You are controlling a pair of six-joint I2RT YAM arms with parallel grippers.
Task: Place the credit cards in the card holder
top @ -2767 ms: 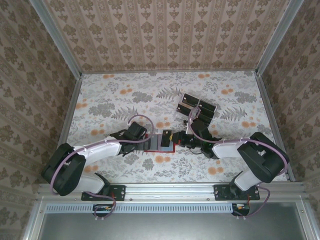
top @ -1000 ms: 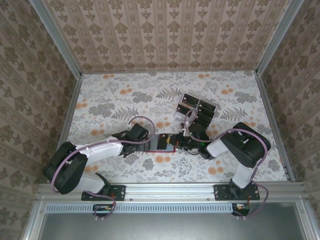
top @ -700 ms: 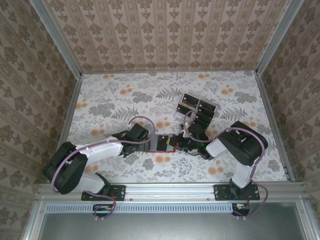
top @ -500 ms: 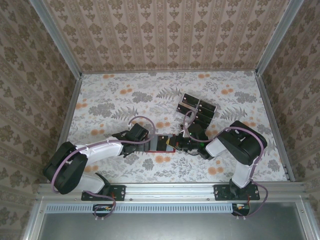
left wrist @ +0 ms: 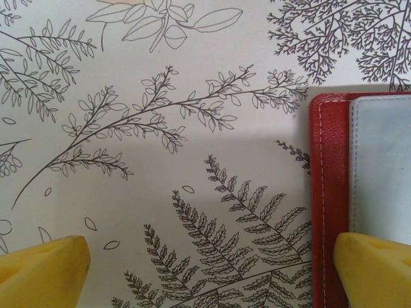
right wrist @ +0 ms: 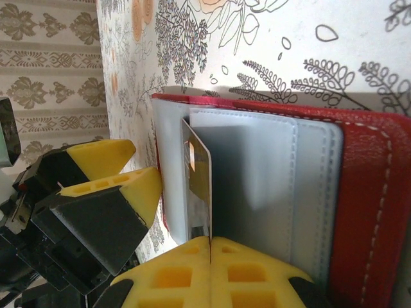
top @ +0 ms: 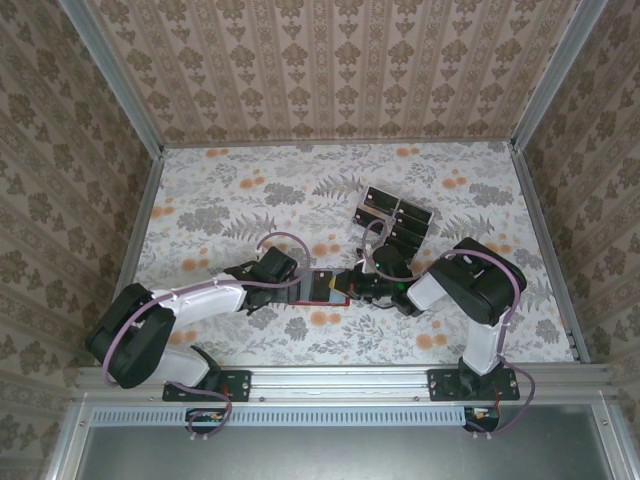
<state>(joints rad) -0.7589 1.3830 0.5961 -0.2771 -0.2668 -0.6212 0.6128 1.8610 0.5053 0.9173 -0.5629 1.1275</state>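
While end effector (right wrist: 210, 249) clamps it, card (right wrist: 198, 186) touches holder (right wrist: 376, 192)

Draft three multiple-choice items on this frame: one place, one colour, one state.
1. Where is the stack of loose credit cards?
A) by the arm bases
B) beyond the card holder, toward the far wall
C) under the left arm
2. What colour is the card holder's outer cover?
A) red
B) blue
C) green
3. What is the state of the right gripper?
A) open, empty
B) shut on a credit card
C) shut on a pen

Answers:
1 B, the top view shows the stack up the table from the holder.
2 A, both wrist views show red stitched edges.
3 B, the card stands pinched between its closed fingertips.
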